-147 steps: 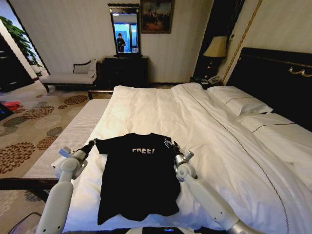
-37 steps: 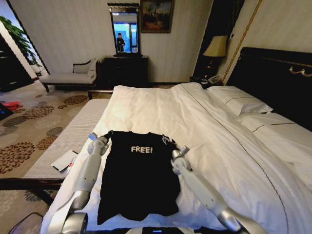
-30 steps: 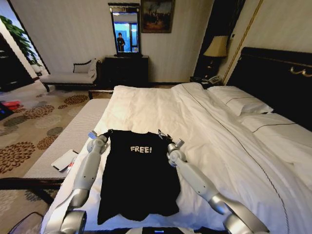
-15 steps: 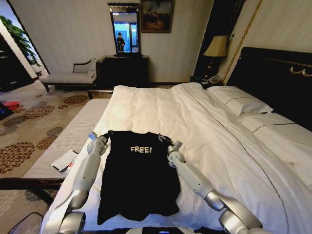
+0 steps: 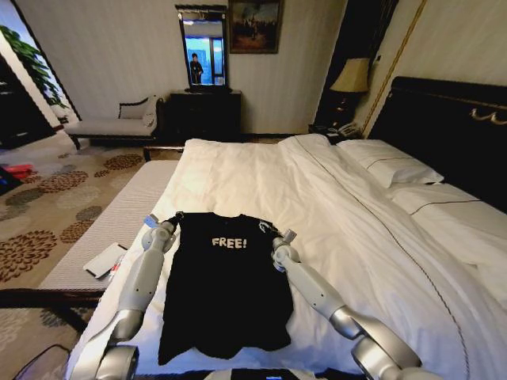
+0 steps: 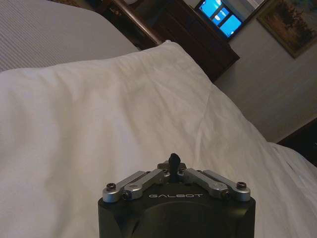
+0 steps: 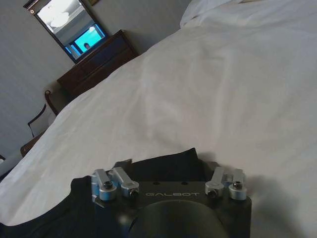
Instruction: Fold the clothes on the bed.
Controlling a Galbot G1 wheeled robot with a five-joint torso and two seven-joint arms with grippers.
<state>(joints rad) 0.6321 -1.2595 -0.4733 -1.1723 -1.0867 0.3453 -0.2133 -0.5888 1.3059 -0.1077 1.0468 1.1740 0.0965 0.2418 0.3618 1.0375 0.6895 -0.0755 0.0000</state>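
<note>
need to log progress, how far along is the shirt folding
Done: both sleeves look tucked in, so the T-shirt lies as a narrow strip on the bed. In hand: the left gripper is shut at one shoulder and the right gripper, still open, is closing at the other. Left: the long body is not yet folded.

head high, wrists low, bed shared

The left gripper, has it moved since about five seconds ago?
Yes. The left gripper has swung inward from the T-shirt's spread sleeve to the shoulder of the black T-shirt, closer to the white FREE! lettering.
</note>
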